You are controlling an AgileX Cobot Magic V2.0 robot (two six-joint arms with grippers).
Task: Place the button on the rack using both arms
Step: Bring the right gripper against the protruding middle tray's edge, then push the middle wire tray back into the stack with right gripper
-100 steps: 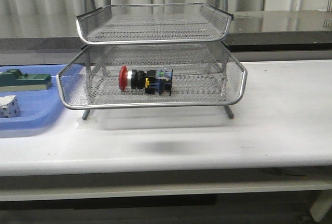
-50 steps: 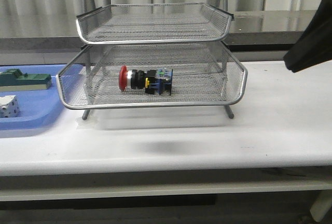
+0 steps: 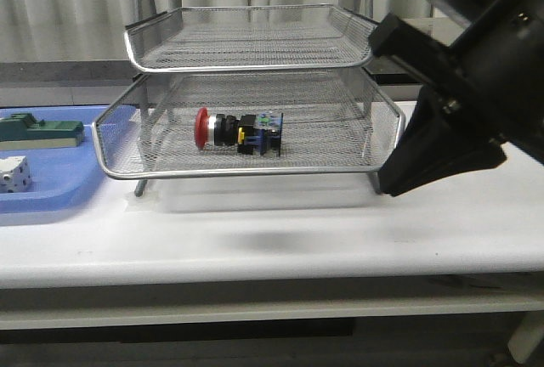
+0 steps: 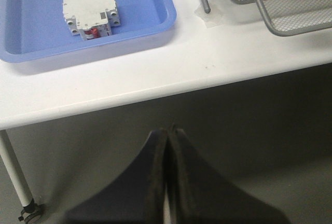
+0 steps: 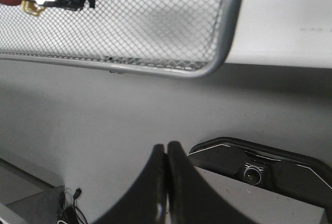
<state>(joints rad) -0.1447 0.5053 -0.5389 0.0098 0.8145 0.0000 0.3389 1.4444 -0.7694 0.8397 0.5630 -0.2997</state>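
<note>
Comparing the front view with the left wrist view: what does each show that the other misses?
Only the front view shows the whole red-headed push-button switch lying in the lower tier of the silver wire mesh rack, the green block, and the black right arm. Only the left wrist view shows the left gripper, jaws shut on nothing, hanging off the table edge. Both show the blue plastic tray, the white cube-like part and the white table.

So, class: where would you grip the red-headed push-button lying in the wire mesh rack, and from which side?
Grip the red-headed push-button across its black collar, reaching in from the silver mesh rack's open front: it lies on its side, and the upper tray blocks access from above.
</note>
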